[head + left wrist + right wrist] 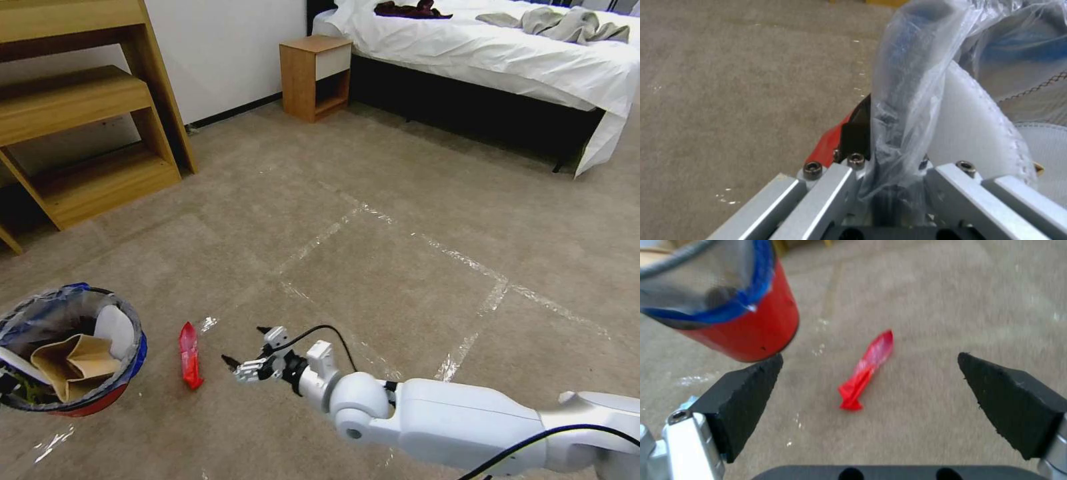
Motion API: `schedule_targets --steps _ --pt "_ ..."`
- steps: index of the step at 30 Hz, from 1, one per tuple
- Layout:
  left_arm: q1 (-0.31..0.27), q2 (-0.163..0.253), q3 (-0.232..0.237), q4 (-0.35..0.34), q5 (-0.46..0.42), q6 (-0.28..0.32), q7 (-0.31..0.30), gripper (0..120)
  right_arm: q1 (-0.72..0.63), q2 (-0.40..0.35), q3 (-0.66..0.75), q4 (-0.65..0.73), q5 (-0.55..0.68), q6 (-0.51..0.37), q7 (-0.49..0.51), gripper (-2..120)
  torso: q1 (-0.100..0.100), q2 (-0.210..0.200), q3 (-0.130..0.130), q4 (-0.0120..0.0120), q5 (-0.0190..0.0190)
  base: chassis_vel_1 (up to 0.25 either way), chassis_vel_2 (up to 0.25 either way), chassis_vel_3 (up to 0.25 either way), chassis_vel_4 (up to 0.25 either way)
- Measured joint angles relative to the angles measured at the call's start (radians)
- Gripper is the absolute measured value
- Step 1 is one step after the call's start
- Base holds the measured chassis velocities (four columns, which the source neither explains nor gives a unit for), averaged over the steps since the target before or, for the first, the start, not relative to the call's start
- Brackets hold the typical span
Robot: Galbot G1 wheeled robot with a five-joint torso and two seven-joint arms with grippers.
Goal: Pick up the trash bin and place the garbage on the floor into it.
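The trash bin [100, 393], red base and blue band with a grey plastic liner, hangs just above the floor [373, 167] at the lower left. It holds a tan paper bag [73, 363] and a white slipper [115, 330]. My left gripper [889, 160] is shut on the bin's lined rim [911, 66], beside the red wall [831, 140] and the slipper [969, 133]. A piece of garbage, a red wrapper [190, 357], lies on the carpet right of the bin. My right gripper [244, 345] is open, low and just right of the wrapper [867, 373], which lies ahead of its pads [746, 396]. The bin [755, 326] hangs close by.
Shiny tape strips [467, 267] cross the carpet. A wooden stepped shelf [80, 120] stands at the back left, a nightstand [315, 77] against the wall, and a bed [500, 60] with white sheets at the back right. Open carpet lies in between.
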Motion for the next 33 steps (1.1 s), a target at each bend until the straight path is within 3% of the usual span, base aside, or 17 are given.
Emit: schedule_targets --steps 10,33 --pt "0.023 -0.004 -0.021 -0.022 -0.006 -0.003 0.003 1 -0.058 0.137 0.062 -0.083 0.125 -0.107 0.09 100 0.0 0.0 0.0 0.0 0.0001 0.0 0.0 0.0 0.0" --pt "0.063 -0.03 -0.048 -0.064 -0.009 -0.007 0.005 1 -0.08 0.302 0.101 -0.363 0.191 -0.131 0.102 100 0.0 0.0 0.0 0.0 0.0001 0.0 0.0 0.0 0.0"
